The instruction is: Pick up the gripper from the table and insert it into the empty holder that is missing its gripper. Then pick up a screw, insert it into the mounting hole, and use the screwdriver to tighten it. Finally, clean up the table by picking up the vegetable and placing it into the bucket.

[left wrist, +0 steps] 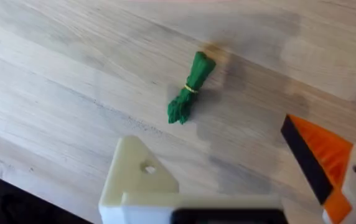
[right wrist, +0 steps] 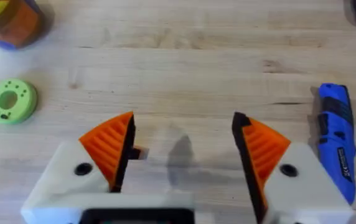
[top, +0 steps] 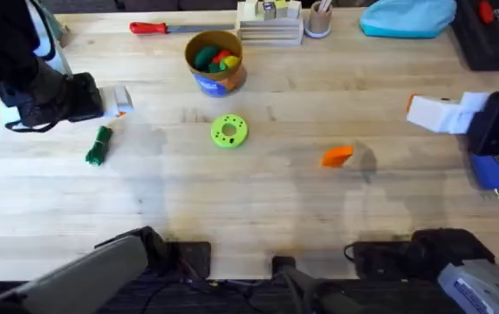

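Note:
The orange wedge-shaped gripper (top: 338, 156) lies loose on the table right of centre. The holder (left wrist: 137, 177) is the bare white finger block on my left gripper (left wrist: 212, 140), whose other finger carries an orange tip (left wrist: 324, 155). That gripper stands open at the far left (top: 120, 103), above the green vegetable (top: 99, 146) (left wrist: 190, 87). My right gripper (right wrist: 184, 124) (top: 413, 112) is open near the right edge with nothing between its orange pads. The blue screwdriver (top: 488, 171) (right wrist: 338, 146) lies just beside it. The bucket (top: 215, 63) stands at the back centre with colourful vegetables inside.
A green round disc with holes (top: 228, 131) (right wrist: 10, 101) sits in front of the bucket. At the back lie a red-handled screwdriver (top: 158, 28), a white stack of parts (top: 270, 24), a pale pen cup (top: 318, 19) and a blue cloth (top: 406, 17).

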Motion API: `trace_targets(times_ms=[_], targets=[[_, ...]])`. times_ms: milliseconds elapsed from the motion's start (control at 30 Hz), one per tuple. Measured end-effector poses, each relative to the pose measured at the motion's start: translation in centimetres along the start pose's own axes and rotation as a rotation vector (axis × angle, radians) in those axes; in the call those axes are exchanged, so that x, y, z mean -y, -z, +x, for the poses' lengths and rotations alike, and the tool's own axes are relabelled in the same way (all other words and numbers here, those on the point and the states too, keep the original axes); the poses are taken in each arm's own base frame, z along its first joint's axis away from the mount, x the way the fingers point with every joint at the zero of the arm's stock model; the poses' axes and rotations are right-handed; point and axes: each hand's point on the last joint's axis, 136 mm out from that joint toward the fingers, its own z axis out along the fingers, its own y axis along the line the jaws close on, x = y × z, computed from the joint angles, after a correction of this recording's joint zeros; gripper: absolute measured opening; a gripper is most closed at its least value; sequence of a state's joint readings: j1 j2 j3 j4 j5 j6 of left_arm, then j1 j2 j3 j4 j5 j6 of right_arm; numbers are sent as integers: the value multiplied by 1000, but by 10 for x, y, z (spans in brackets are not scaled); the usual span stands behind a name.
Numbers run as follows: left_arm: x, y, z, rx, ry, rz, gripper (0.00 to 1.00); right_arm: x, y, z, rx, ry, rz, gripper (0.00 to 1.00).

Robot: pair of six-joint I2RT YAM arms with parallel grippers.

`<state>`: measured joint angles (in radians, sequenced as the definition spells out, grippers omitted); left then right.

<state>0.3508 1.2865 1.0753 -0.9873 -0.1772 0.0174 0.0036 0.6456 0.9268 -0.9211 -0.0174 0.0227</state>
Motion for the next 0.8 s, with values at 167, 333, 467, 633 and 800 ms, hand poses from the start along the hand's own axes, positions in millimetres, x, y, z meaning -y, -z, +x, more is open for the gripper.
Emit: trace_targets(times_ms=[167, 333, 467, 633, 800], targets=[[-10, -18, -1, -40, 34, -16, 699, 0, 0, 0, 0, 0, 0, 908], [-1, -14, -4, -19, -1, -6, 18, 0, 0, 0, 0, 0, 0, 907], [33, 15, -13, 90, -109, 43, 78, 0, 0, 0, 0, 0, 0, 908], [90, 72, -5, 261, -291, 161, 835, 0, 0, 0, 0, 0, 0, 908], [146, 124, 13, 406, -404, 361, 995, 0, 0, 0, 0, 0, 0, 908]])
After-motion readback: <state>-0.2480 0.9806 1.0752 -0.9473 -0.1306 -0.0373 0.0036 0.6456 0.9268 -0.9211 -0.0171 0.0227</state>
